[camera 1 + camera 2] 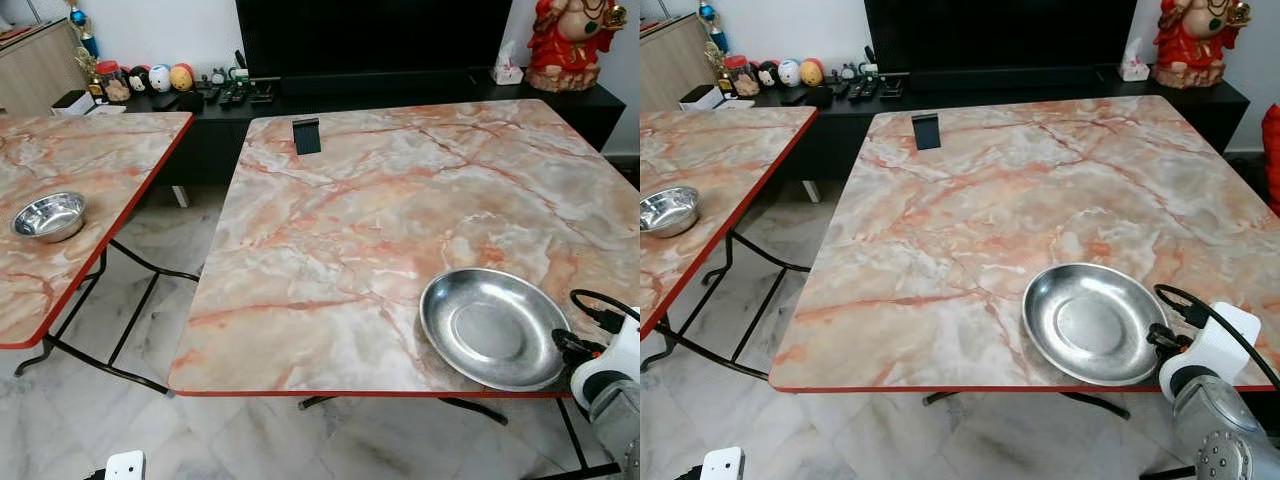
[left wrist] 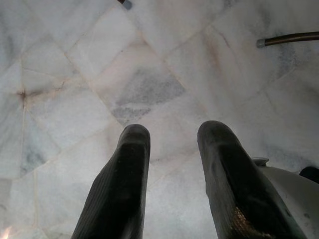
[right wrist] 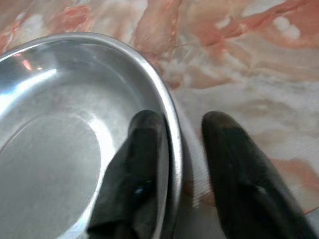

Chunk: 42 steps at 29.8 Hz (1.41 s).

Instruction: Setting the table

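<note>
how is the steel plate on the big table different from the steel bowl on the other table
The plate is wide and shallow with a flat middle; the bowl looks smaller and deeper. The plate sits at the near edge of the table straight ahead, while the bowl sits on the table to the robot's left. The right gripper straddles the plate's rim, one finger inside and one outside; nothing touches the bowl. Both are shiny bare metal, upright and empty.

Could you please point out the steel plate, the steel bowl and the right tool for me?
steel plate [image 1: 492,328], left eye view, flat centre.
steel bowl [image 1: 48,216], left eye view, inside.
right tool [image 3: 182,149], right wrist view, midway between fingertips astride the plate's rim.
</note>
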Motion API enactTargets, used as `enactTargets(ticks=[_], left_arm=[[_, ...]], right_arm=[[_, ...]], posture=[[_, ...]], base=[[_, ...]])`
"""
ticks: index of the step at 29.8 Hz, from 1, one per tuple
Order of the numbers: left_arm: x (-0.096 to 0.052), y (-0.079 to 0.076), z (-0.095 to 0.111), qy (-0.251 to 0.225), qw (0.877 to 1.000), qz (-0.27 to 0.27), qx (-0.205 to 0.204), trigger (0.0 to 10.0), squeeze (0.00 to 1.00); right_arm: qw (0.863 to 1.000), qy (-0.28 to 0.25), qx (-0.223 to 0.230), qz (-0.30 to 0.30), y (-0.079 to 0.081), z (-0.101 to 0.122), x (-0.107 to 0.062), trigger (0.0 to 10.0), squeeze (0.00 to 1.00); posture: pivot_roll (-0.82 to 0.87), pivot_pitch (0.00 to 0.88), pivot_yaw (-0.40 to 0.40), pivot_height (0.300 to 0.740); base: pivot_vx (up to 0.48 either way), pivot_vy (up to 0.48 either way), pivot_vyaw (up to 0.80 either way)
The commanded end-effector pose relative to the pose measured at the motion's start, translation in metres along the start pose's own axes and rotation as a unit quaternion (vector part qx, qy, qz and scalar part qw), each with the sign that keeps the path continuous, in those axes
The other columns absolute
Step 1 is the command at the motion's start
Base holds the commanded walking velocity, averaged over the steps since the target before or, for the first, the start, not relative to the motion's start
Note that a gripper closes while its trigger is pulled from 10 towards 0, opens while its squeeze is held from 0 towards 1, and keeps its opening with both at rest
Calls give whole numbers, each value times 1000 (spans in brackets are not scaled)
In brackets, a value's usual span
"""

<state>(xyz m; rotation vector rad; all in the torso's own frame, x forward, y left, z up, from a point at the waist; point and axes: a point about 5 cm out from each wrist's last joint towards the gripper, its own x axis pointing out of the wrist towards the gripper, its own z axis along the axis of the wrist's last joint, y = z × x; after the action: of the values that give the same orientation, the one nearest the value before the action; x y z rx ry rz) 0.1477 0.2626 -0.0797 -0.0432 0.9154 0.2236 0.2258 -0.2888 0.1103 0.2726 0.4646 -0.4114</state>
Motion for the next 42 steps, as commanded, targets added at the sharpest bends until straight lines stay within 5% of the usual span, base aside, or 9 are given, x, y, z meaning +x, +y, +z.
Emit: enactTargets(ticks=[1,3,5,6,24,26,27,29,42], left_arm=[[-2,6,-5,12,1000,8,7,10000,0],[1,-1,4,-10,1000,-3,9,10000,0],[4,-10,15,-37,999,-16,12,10000,0],[6,-20,25,-62,998,-27,13,10000,0],[4,-15,14,-34,999,-17,12,10000,0],[4,-15,13,-33,999,-17,12,10000,0],[4,-16,13,-34,999,-18,13,10000,0],[4,-19,14,-39,999,-19,17,10000,0],[3,-18,12,-45,999,-15,17,10000,0]], right_arm=[[1000,-2,-4,-7,-2,1,0,10000,894],[1000,-5,-7,-8,-2,2,0,10000,757],[1000,-6,-8,-9,-2,3,0,10000,757],[1000,-20,-12,-6,-1,7,1,10000,0],[977,-175,71,97,35,31,-3,10000,0],[977,-181,57,96,37,28,-3,10000,0],[972,-207,-23,109,51,23,-3,10000,0],[955,-249,-81,136,73,20,-7,10000,0],[916,-304,-144,218,124,12,-5,10000,0]], posture=[[-177,0,79,740],[-177,0,79,740],[-176,0,78,740],[-176,0,78,740],[-188,0,81,740],[-185,0,80,740],[-179,0,76,740],[-177,0,73,740],[-154,0,63,740]], base=[[0,0,0],[0,0,0],[0,0,0],[0,0,0],[0,0,0],[0,0,0],[0,0,0],[0,0,0],[0,0,0]])
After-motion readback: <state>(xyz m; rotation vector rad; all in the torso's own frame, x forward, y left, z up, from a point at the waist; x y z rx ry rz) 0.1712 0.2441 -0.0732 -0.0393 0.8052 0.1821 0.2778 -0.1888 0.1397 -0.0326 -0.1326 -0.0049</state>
